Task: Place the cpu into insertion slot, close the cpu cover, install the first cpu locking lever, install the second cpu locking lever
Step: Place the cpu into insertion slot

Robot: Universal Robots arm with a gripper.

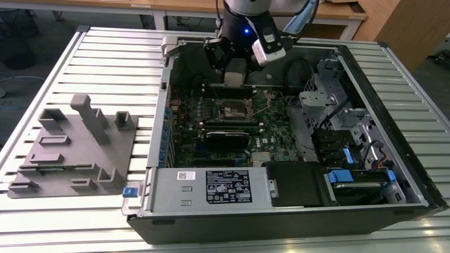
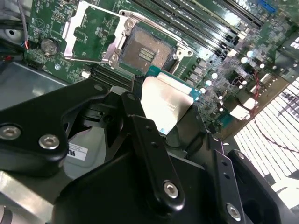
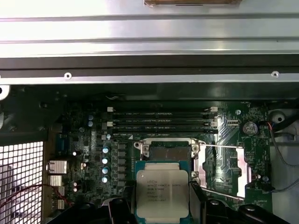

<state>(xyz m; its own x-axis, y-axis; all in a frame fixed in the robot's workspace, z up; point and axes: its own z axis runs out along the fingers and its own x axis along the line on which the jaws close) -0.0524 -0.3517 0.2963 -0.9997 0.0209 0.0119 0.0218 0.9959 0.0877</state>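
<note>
Closed on the cpu point(image 3: 162, 193), a small flat square chip with a dull silver-grey metal top, the black hand point(image 1: 234, 74) hangs inside an open black-and-silver computer case point(image 1: 281, 226). Its fingers point(image 3: 122, 212) press two opposite edges of the chip, which is held clear of the board. Well off to the exterior view's left of the hand, a grey moulded fixture plate point(image 1: 70, 142) with upright posts lies on the slatted aluminium worktop point(image 1: 113, 58). Beneath the hand spreads the green circuit board point(image 1: 271, 132). Just beyond the held chip, in the first wrist view, is the insertion slot point(image 3: 169, 153), a small square dark socket with a silvery rim, standing empty. Beside the slot the cpu cover point(image 3: 219, 170), a thin square silvery frame plate with a cut-out centre, is swung open off the socket. Long narrow black memory slots point(image 3: 161, 122) run past the socket, farther from the hand. On the case side opposite the hand sits a silvery power-supply box point(image 1: 204, 187) with a white-and-black label. To the exterior view's right of the hand stand grey metal drive cages point(image 1: 330, 95) with blue plastic tabs point(image 1: 339, 176).
</note>
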